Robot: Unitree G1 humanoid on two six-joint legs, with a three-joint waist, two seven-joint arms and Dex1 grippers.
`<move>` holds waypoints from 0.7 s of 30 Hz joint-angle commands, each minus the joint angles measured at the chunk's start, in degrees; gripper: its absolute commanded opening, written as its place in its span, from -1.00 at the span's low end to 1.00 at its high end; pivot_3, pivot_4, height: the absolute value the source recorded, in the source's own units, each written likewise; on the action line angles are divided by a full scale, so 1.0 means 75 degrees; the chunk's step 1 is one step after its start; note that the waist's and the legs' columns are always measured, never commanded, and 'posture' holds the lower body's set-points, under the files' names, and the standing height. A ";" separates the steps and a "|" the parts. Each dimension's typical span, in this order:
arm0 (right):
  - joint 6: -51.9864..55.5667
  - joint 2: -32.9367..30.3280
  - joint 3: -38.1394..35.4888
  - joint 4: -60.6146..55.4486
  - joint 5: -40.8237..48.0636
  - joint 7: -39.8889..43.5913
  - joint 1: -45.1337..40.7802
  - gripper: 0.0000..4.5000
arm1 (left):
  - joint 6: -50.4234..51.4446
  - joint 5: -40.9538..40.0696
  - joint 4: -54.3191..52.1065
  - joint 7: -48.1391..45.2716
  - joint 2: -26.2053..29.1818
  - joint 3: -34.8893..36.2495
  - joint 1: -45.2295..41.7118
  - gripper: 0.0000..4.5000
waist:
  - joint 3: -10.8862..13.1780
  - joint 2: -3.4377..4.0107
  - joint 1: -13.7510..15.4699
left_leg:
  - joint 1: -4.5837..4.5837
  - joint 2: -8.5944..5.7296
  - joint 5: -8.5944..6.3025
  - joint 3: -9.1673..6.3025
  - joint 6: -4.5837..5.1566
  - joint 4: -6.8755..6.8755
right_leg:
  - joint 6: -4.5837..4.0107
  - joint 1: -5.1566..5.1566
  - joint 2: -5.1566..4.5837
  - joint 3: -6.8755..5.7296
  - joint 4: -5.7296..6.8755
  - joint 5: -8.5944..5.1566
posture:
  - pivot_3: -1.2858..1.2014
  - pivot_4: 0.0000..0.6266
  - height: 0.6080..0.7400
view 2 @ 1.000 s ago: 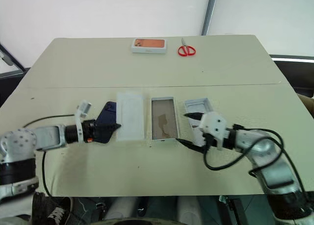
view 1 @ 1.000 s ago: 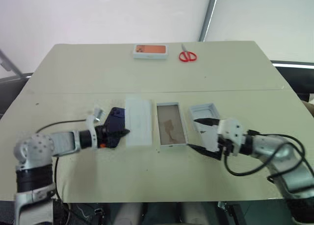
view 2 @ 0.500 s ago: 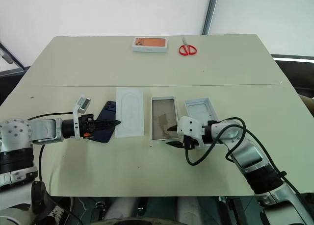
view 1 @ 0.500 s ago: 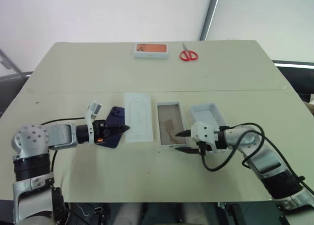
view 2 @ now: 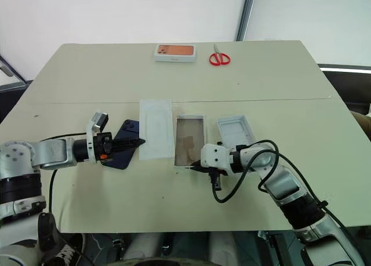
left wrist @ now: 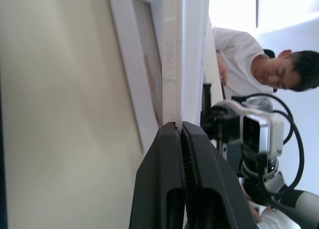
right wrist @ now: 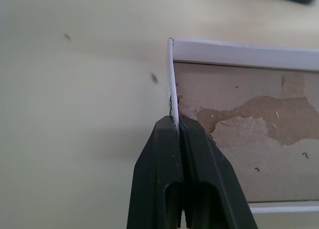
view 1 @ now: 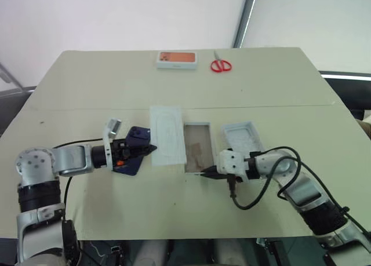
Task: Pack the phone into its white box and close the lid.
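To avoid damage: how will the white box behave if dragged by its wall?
The white box looks empty, so probably light and easy to slide. The right end effector pinches one thin cardboard wall, which may bend or tear. Being low and flat, it should hardly tip.

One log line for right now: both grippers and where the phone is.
left gripper: shut on flat white insert | right gripper: shut on white box near wall | phone: on table, not boxed
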 commanded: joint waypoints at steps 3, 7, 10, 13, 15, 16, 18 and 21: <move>0.0231 0.0186 0.0157 -0.0374 -0.0007 -0.0186 0.0088 -0.98 | -0.0350 -0.0717 -0.0099 0.0448 -0.0139 -0.0077 -0.0055 -1.00 | 0.0000 0.0000 -0.0021 | 0.0001 -0.0004 0.0000 -0.0002 0.0000 0.0004 | 0.0000 0.0000 -0.0004 -0.0002 0.0000 0.0000 | 0.03 -0.52 1.00; 0.0385 0.0358 0.0118 -0.0288 -0.0148 -0.0527 -0.0006 -0.64 | -0.0482 -0.1040 -0.0259 0.0751 -0.0177 -0.0364 0.0134 -1.00 | 0.0000 -0.0001 -0.0046 | 0.0001 -0.0004 0.0000 -0.0001 0.0000 0.0003 | 0.0000 0.0000 -0.0004 0.0001 0.0003 0.0000 | 0.03 -0.52 1.00; 0.0463 0.0332 -0.0098 -0.0529 -0.0102 -0.0717 0.0045 -0.03 | -0.0701 -0.1374 -0.0400 0.0962 -0.0185 -0.0556 0.0291 -1.00 | 0.0000 -0.0001 -0.0048 | 0.0000 -0.0003 0.0000 -0.0001 0.0000 0.0001 | 0.0000 -0.0003 -0.0003 0.0003 0.0005 0.0000 | 0.03 -0.52 1.00; 0.0683 -0.0022 -0.0513 -0.0903 0.0262 -0.0549 0.0237 0.67 | -0.0913 -0.1702 -0.0629 0.1139 -0.0126 -0.0804 0.0493 -1.00 | 0.0000 -0.0001 -0.0038 | 0.0000 -0.0004 0.0000 0.0002 0.0000 0.0001 | 0.0000 -0.0001 -0.0006 0.0005 0.0006 0.0000 | 0.03 -0.52 1.00; 0.0828 -0.0414 -0.0968 -0.1093 0.0574 -0.0366 0.0449 0.67 | -0.1107 -0.1919 -0.0756 0.1287 -0.0099 -0.0948 0.0662 -1.00 | 0.0000 -0.0001 -0.0009 | -0.0001 -0.0006 -0.0001 0.0001 0.0001 0.0003 | 0.0000 0.0000 -0.0010 0.0005 0.0004 0.0000 | 0.03 -0.52 1.00; 0.0848 -0.0629 -0.1172 -0.1146 0.0664 -0.0296 0.0556 0.67 | -0.1208 -0.2010 -0.0823 0.1346 -0.0084 -0.1022 0.0740 -1.00 | 0.0000 -0.0001 0.0008 | -0.0001 -0.0008 -0.0001 0.0001 0.0002 0.0004 | 0.0000 0.0002 -0.0013 0.0006 0.0004 0.0000 | 0.03 -0.52 1.00; 0.0817 -0.1065 -0.1608 -0.1166 0.0797 -0.0198 0.0789 0.67 | -0.1435 -0.2227 -0.0936 0.1508 -0.0066 -0.1190 0.0873 -1.00 | 0.0000 -0.0002 0.0009 | -0.0001 -0.0010 -0.0002 0.0003 0.0004 0.0007 | -0.0001 0.0006 -0.0016 0.0006 0.0002 -0.0001 | 0.03 -0.52 1.00; 0.0660 -0.1454 -0.2199 -0.0995 0.0979 -0.0135 0.1035 0.67 | -0.1739 -0.2395 -0.1068 0.1673 -0.0108 -0.1450 0.1031 -1.00 | 0.0000 -0.0001 0.0010 | -0.0001 -0.0006 -0.0002 0.0002 0.0004 0.0004 | -0.0002 0.0005 -0.0018 0.0009 0.0002 -0.0001 | 0.03 -0.52 1.00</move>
